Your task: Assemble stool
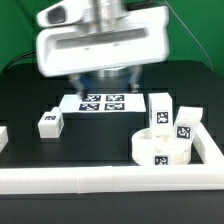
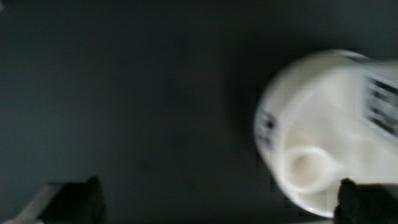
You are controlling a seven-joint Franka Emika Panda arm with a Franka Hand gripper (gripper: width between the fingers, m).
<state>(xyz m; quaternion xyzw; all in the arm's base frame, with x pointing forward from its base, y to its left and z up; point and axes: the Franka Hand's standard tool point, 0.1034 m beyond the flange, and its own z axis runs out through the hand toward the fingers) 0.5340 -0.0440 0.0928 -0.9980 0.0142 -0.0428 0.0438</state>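
Spread and empty, the pincer hangs over the bench; a loose leg lies well apart from the seat, and grasping it looks next.

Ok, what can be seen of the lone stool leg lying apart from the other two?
The lone leg is a short, blocky white piece, plastic by its look, with a black-and-white square tag on its top face. It rests on the black table toward the exterior view's left, clear of the marker board and far from the round seat. Only the table touches it.
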